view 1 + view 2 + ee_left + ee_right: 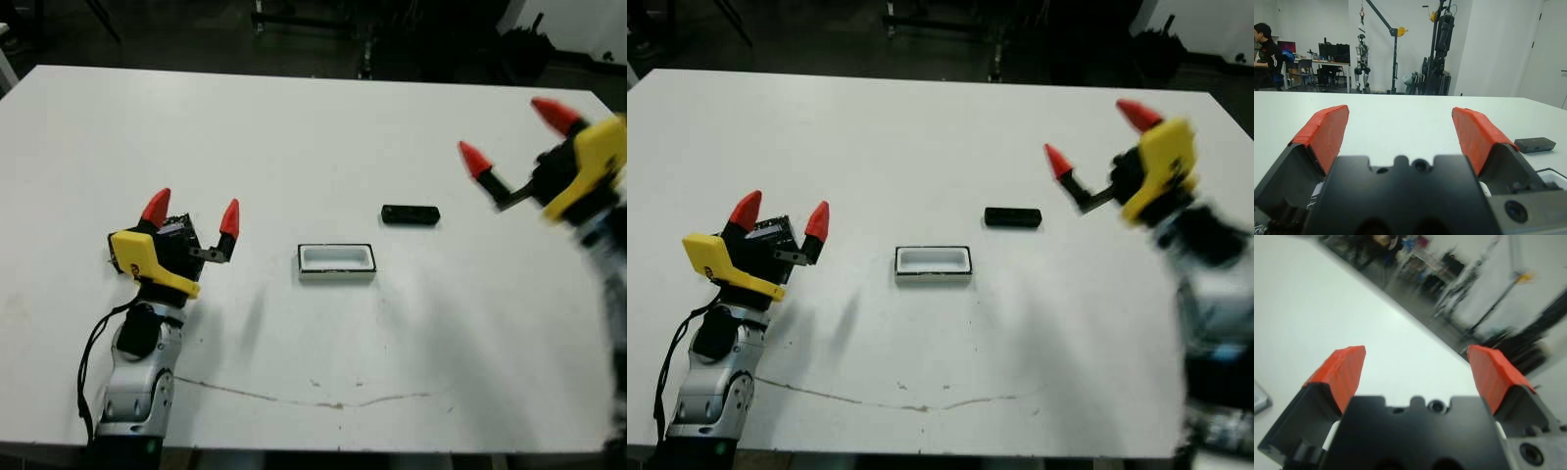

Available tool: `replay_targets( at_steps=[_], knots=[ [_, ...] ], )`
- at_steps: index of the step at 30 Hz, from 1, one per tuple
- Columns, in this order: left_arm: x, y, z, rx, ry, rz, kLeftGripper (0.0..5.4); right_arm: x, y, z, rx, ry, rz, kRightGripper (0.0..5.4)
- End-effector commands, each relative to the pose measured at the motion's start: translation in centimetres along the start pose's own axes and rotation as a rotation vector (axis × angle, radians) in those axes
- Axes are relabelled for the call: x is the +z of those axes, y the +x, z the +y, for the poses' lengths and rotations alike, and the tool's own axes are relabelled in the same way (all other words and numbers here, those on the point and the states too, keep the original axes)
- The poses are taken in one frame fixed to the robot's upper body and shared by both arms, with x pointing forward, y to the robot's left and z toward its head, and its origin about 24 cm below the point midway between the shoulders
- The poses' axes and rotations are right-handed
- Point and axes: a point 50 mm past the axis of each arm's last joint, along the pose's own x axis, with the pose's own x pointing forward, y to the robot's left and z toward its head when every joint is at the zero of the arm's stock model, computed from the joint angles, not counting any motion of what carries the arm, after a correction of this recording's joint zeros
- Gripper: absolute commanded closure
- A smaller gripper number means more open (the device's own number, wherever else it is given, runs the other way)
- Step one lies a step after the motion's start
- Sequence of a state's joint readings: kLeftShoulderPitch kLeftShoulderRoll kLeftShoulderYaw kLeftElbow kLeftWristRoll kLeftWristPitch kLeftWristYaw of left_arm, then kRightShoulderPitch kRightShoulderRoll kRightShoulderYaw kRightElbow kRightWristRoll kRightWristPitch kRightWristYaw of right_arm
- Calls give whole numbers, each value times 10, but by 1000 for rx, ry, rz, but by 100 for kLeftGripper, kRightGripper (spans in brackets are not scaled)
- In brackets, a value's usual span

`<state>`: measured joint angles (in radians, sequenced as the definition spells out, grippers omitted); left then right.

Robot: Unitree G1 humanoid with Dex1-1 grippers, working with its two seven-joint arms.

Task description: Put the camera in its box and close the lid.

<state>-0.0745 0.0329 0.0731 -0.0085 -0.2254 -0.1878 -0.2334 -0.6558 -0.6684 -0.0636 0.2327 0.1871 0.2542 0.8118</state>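
One camera (410, 214) lies flat on the table (294, 127), near the open box (337, 261) and apart from it, so nothing is packed yet. The lid shows partly beneath the left gripper. Right gripper (516, 137) hangs spread and empty beside the camera, likely placed to reach it; left gripper (193, 211), also spread, waits well left.

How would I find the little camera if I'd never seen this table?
Look near the middle of the white table for the small white-lined box. Just beyond it, toward the right gripper, lies the camera: a slim, solid black bar, not an open tray.
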Motion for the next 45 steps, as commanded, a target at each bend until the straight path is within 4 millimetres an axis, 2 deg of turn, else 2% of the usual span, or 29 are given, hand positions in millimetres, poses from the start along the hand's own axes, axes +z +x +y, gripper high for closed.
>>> replay_targets(
  at_steps=[1,4,7,14,19,22,32,45],
  knots=[
    [-3,-1,0,17,5,5,3,-2,9,-22,165,-3,118,0],
    [-2,-1,-1,26,-12,5,3,-5,18,-30,299,11,226,0],
    [-1,-2,-1,32,-17,5,3,-7,26,-29,406,-10,325,0],
    [-1,-3,-1,28,-17,4,0,-9,44,-17,539,-136,543,86],
    [-1,-5,0,32,-19,9,0,-10,55,-9,557,-226,606,157],
    [-3,-6,1,35,-28,13,0,-13,59,-5,556,-273,619,142],
    [-5,-8,3,48,-35,18,0,-19,74,9,527,-307,677,1],
    [-5,-10,5,62,-42,21,0,-20,87,26,544,-276,662,1]
  ],
)
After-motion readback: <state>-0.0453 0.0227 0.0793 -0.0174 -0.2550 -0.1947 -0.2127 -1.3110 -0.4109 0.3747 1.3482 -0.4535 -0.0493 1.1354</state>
